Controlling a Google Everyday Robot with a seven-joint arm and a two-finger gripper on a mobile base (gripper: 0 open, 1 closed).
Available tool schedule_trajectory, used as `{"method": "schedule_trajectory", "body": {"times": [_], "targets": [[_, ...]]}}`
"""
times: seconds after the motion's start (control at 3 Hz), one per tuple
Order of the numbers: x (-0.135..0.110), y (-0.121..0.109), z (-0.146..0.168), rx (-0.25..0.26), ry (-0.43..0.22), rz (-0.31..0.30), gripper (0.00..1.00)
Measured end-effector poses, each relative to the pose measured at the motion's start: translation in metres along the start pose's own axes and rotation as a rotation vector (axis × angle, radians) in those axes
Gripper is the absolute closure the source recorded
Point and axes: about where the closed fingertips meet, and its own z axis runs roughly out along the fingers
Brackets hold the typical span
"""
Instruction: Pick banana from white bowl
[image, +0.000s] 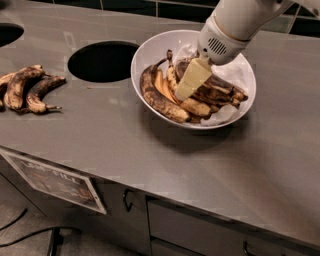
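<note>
The white bowl stands on the grey counter right of centre and holds several bananas. The darkest, brown-black banana lies at the bowl's right side, partly under my arm. Yellower, speckled bananas curve along the bowl's left side. My gripper reaches down into the bowl from the upper right, its cream-coloured tip among the bananas in the middle, just left of the dark banana. The white wrist hides the bowl's far rim.
A round hole opens in the counter left of the bowl, and another hole is at the far left. A bunch of brown bananas lies on the counter at the left. Cabinet doors and a sign are below the front edge.
</note>
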Motion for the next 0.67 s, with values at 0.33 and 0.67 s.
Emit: {"method": "schedule_trajectory", "body": {"times": [0.33,0.67], "targets": [[-0.0006,-0.0002,0.0010,-0.001,0.004,-0.001,0.36],[-0.0008,-0.0002,0.0021,-0.003,0.006,-0.001,0.35]]}}
